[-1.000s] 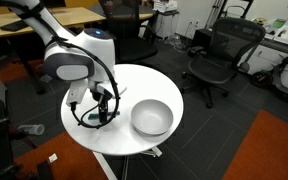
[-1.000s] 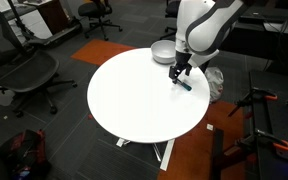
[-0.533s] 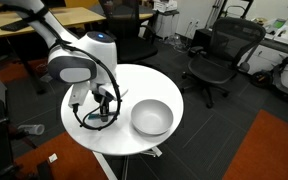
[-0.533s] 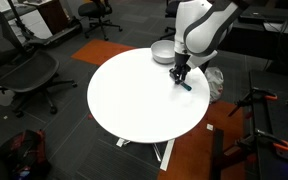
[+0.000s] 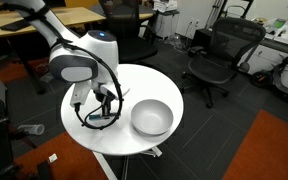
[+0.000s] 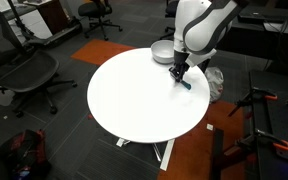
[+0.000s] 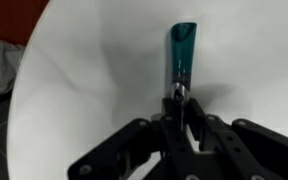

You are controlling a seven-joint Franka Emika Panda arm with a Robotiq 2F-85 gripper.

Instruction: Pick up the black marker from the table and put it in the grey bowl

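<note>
wrist view: marker runs straight out from the pinch

the black marker [image 7: 180, 52] lies along the view's up-down line on the white table [image 7: 79, 90], teal end far, dark end near. that near end sits between the fingertips of the gripper [image 7: 180, 97], which look closed onto it, gripping at the tip, not mid-length. whether the marker has left the tabletop i cannot tell. in an exterior view the grey bowl [image 5: 151, 118] stands just right of the gripper, apart from it. my guess: an end grip may let the far end droop, so lift gently before carrying right
</note>
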